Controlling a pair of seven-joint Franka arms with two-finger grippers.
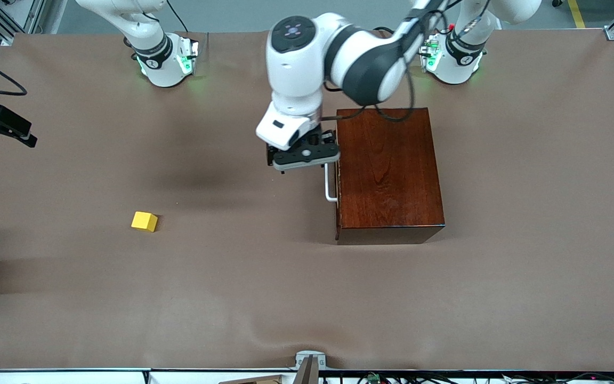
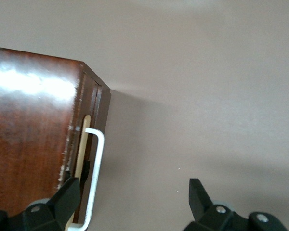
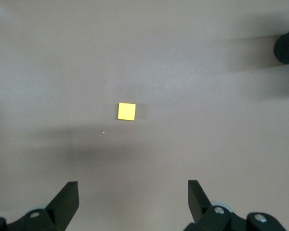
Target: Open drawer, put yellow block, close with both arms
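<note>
Left wrist view pretty much settles it: the left gripper has its fingers spread wide right at the white handle of the drawer, no finger yet tucked between bar and front, and the bar runs lengthwise along the box. Drawer looks shut, so can't see anything inside. The yellow block sits well apart toward the right arm's end, and the right gripper hangs over it, fingers wide too.

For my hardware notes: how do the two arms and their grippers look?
Both arms are glossy white with dark grey joint bands; their bases glow green. Black cables run along the left arm. The left gripper and the right gripper have black wedge-shaped fingers on black bodies with small screws.
</note>
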